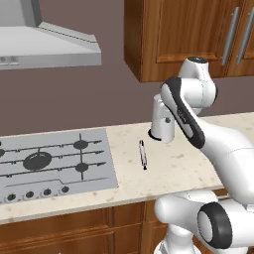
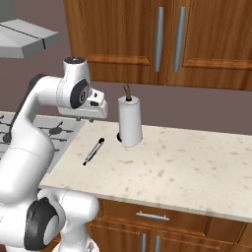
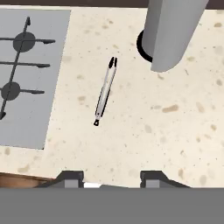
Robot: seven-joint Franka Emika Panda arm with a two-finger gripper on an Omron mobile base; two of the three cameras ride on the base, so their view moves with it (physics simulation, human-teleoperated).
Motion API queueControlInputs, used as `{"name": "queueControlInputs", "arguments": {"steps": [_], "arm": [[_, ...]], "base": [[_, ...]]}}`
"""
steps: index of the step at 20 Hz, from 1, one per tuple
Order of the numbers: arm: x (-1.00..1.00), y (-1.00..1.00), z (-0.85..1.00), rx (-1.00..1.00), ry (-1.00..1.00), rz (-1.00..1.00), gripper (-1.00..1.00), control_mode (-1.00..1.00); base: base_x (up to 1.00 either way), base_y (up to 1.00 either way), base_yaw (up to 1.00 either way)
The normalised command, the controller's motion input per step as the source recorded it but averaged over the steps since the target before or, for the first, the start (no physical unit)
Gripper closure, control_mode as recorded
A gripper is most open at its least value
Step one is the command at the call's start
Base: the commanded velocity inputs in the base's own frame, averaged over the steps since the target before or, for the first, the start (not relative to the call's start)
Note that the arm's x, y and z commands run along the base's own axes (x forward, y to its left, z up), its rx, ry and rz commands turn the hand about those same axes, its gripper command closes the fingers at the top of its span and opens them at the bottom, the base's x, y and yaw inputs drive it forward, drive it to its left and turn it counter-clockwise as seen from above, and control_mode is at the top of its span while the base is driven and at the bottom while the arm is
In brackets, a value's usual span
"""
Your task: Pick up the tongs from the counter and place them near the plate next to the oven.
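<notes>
Hand view: the tongs (image 3: 105, 91) lie untouched on the counter (image 3: 144, 131). The pincer (image 3: 111, 178) hangs above them, jaws apart and empty. Grasp, carry and placement all remain.

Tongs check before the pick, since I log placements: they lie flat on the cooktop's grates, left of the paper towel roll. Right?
Not quite. The tongs lie flat on the counter, between the cooktop and the paper towel roll, as the hand view shows.
</notes>
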Motion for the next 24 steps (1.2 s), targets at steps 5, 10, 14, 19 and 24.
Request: {"name": "queueControlInputs", "arguments": {"steps": [5, 10, 14, 19, 24], "arm": [[0.01, 0.45, -0.23, -0.01, 0.13, 0.0, -1.0, -1.0], [0.41, 1.0, -0.93, -0.01, 0.31, 0.0, -1.0, -1.0], [0.92, 0.85, -0.92, -0.02, 0.28, -0.02, -1.0, -1.0], [0.97, 0.08, -0.48, 0.0, 0.11, -0.16, -1.0, -1.0], [0.85, -0.25, -0.19, 0.0, 0.05, -0.23, -1.0, -1.0]], "base": [[0.0, 0.0, 0.0], [0.0, 0.0, 0.0], [0.0, 0.0, 0.0], [0.0, 0.0, 0.0], [0.0, 0.0, 0.0]]}}
